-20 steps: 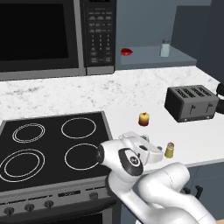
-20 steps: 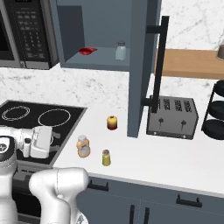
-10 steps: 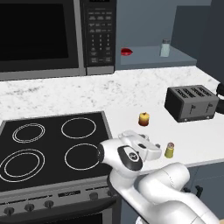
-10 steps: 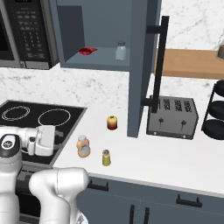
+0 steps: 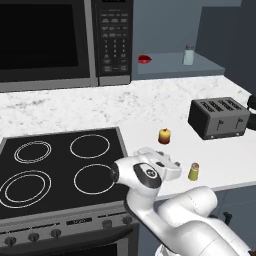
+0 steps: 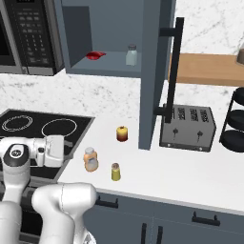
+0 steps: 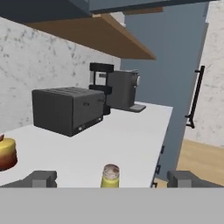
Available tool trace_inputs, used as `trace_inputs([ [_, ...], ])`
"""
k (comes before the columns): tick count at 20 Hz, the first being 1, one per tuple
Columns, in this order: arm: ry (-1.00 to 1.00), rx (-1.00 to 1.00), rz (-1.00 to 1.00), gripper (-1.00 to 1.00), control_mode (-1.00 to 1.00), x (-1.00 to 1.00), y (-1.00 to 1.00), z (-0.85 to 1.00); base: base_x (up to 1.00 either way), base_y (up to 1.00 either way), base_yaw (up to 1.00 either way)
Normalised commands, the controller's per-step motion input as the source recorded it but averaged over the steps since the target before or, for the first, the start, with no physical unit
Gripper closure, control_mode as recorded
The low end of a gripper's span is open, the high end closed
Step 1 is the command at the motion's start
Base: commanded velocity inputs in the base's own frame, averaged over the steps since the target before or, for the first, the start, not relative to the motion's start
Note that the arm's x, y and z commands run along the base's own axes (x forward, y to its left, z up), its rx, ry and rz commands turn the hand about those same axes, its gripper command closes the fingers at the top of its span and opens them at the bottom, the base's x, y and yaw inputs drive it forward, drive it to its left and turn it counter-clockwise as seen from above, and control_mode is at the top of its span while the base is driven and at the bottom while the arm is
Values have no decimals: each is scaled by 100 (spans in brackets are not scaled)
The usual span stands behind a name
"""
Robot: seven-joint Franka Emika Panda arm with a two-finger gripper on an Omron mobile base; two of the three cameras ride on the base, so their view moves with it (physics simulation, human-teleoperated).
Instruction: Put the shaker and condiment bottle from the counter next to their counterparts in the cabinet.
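Observation:
The orange condiment bottle (image 6: 90,159) stands on the white counter (image 6: 190,171) by the stove's right edge. Just right of it is the small yellow-green shaker (image 6: 116,171) (image 5: 194,171). In the hand view the shaker (image 7: 110,175) sits low and centred, some way beyond my gripper (image 7: 113,180), whose dark finger tips (image 7: 41,178) stand far apart, open and holding nothing. My white hand (image 6: 52,149) hovers over the stove's edge, left of the bottle and apart from it. In the blue-grey cabinet (image 6: 109,28) stand the counterparts: a pale shaker (image 6: 131,55) (image 5: 189,54) and a red item (image 6: 96,55) (image 5: 144,59).
A red-yellow item stands behind the bottle. The open cabinet door (image 6: 152,71) with its black handle hangs over the counter. A dark toaster (image 6: 187,127) (image 5: 218,117) stands to the right, the black cooktop (image 5: 60,165) and a microwave (image 5: 55,40) to the left.
My hand has crept a little to the right, closer to the orange bottle. Nothing on the counter has moved.

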Motion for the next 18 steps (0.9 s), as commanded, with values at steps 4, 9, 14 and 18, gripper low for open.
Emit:
trace_inputs([
  [4, 0, -6, 0, -100, -100, 0, 16, -26, 0, 0, 0],
  [9, 1, -25, -9, -100, -100, 0, 34, -29, 0, 0, 0],
  [14, -1, -8, -4, -100, -100, 2, 7, -2, 0, 0, 0],
  [18, -8, 0, 0, -100, -100, 11, -14, 0, 0, 0, 0],
])
